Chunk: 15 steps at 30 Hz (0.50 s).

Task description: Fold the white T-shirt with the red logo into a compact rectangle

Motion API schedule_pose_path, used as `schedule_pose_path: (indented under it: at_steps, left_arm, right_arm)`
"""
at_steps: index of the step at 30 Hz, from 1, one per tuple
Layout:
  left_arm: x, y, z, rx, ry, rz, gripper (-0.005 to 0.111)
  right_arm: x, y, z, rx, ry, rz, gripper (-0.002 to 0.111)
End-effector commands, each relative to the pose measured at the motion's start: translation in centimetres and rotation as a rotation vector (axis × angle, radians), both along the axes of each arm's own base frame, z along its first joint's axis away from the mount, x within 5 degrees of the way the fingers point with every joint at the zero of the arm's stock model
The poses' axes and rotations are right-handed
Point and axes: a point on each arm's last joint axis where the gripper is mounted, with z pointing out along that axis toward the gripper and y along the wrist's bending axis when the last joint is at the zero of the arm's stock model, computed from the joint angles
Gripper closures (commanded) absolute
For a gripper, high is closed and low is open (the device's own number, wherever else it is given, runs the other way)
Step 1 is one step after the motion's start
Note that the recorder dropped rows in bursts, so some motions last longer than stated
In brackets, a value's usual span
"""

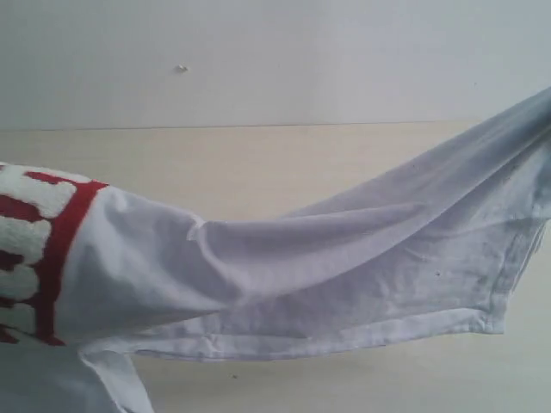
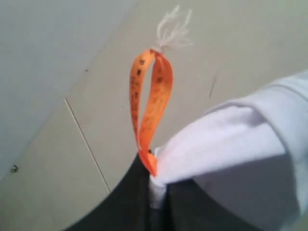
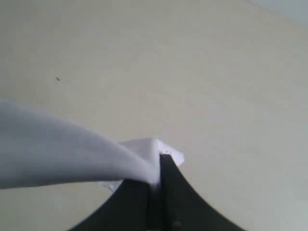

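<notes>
Left end effector (image 2: pixel 155 186) and right end effector (image 3: pixel 155 184) — both clenched on the white T-shirt (image 1: pixel 344 258).

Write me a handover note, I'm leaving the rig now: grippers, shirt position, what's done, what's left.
Left gripper: fingers shut on the white T-shirt at the orange neck tag.
Right gripper: fingers shut on a pinch of the shirt's cloth.
Shirt: raised off the table, stretched between both grippers; red logo toward the left arm's side.
Done: both grips taken, shirt lifted.
Left: lay it down and fold it into a compact rectangle; no finished fold visible.
</notes>
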Motion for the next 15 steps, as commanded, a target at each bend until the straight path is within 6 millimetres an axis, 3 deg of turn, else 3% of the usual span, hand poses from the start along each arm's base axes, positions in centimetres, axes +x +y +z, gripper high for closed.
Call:
schedule_pose_path:
  at_steps: [1,4,9,13,14,15]
  left_arm:
    - [3.7,-0.1,-3.8,0.039,0.174,0.001,0.107]
    - [5.9,-0.1,-6.6,0.061,0.303,0.003,0.107]
    - [10.9,-0.5,-9.9,0.072,0.296,-0.016,0.107]
    - [14.6,-0.8,-12.8,0.09,0.285,-0.052,0.107]
    - [16.6,-0.9,-14.6,0.11,0.271,-0.065,0.107]
    - [17.4,-0.8,-15.3,0.126,0.263,-0.073,0.107]
  right_arm:
    - [3.2,-0.5,-2.3,-0.039,0.115,-0.026,0.108]
    - [5.5,-0.6,-4.5,-0.046,0.207,-0.024,0.108]
    - [9.8,-1.1,-8.9,-0.092,0.289,-0.03,0.108]
    - [13.2,-1.6,-12.6,-0.144,0.281,-0.028,0.108]
    - [15.0,-2.0,-14.0,-0.193,0.21,-0.02,0.108]
    - [15.7,-2.1,-14.4,-0.208,0.175,-0.016,0.108]
